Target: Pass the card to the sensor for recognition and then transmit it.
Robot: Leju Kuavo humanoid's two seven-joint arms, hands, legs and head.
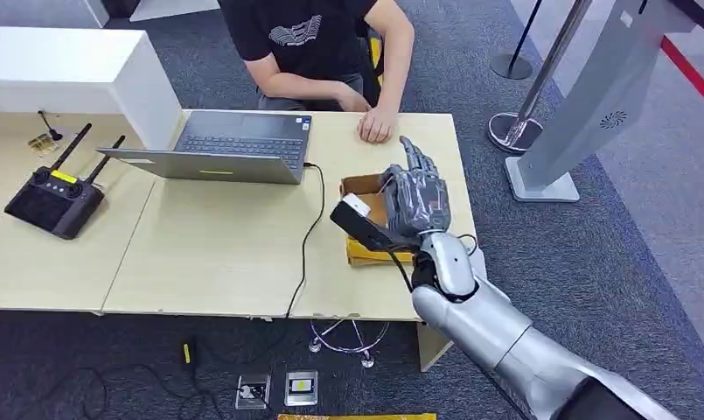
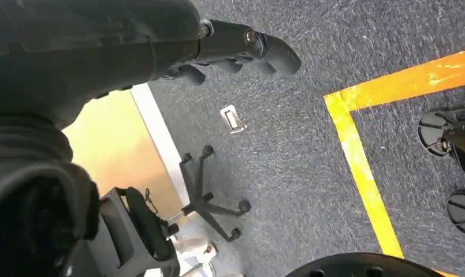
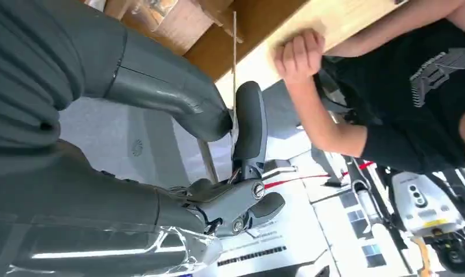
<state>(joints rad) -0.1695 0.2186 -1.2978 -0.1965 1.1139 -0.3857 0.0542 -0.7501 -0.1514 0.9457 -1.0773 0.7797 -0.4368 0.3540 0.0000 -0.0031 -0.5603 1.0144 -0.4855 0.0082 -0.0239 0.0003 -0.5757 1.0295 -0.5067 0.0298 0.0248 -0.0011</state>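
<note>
Card (image 3: 234,52) stands edge-on, pinched between the thick thumb (image 3: 160,95) and a dark finger (image 3: 248,124) of the right hand (image 1: 415,197), seen as a thin pale sliver in the right wrist view. From the head view the same hand is raised above the near right part of the wooden table (image 1: 226,254), its back toward the camera and the fingers pointing up and away; the card itself cannot be made out there. Just under and in front of the hand sits an open cardboard box (image 1: 358,186), with a yellow item (image 1: 374,255) against its near side. A black wrist block with a white face (image 1: 357,210) juts out left of the hand.

Beyond the box, a person in a black shirt rests a hand (image 1: 376,125) on the table's far edge. An open laptop (image 1: 234,147) lies to the left, its black cable (image 1: 309,236) trailing off the near edge. Further left is a black remote controller (image 1: 52,199) with two antennas.

The left hand (image 2: 241,49) hangs over blue carpet, fingers extended, holding nothing, near a yellow floor line (image 2: 363,167) and an office chair base (image 2: 209,199).
</note>
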